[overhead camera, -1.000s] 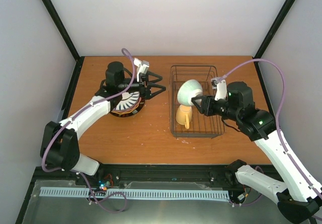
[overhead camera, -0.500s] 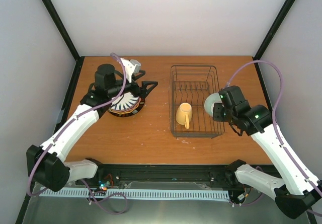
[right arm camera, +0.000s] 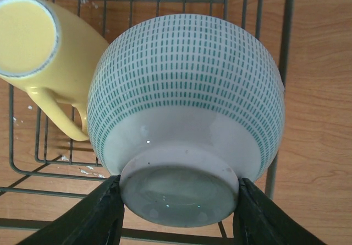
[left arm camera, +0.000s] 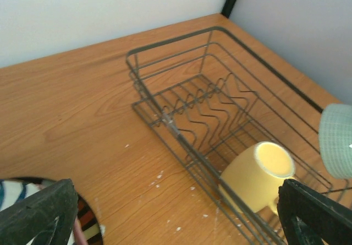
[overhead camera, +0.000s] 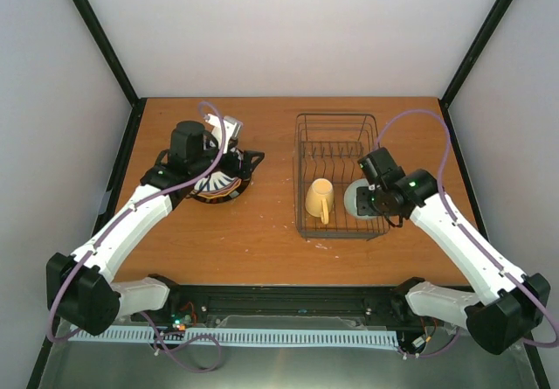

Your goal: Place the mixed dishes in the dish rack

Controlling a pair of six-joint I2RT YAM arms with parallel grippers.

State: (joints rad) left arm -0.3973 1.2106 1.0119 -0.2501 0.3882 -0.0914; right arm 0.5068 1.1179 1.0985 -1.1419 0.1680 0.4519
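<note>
Fingers [right arm camera: 99, 217] of the right hand [right arm camera: 179, 201] grip the foot of the pale green dash-patterned ceramic bowl [right arm camera: 187, 91] at the dark wire dish rack's [overhead camera: 336, 120] near right corner, beside the pale yellow mug [overhead camera: 319, 198] lying inside it, while the left hand [left arm camera: 176, 201] gapes wide over the striped white plate [overhead camera: 218, 182] well left of that rack.

Left wrist cam: the white plate with black radial stripes [left arm camera: 15, 192] is just a sliver by one finger [left arm camera: 38, 214] of the left gripper [left arm camera: 176, 195], chopped by the frame corner, and the pale green bowl [left arm camera: 336, 140] above the other finger runs off the edge. Right wrist cam: the right gripper [right arm camera: 179, 183] has both fingers [right arm camera: 93, 214] cut by the bottom edge, and the bowl between them hides part of the pale yellow mug [right arm camera: 38, 52]. From the top, whatever's under the striped plate is too small to tell.
</note>
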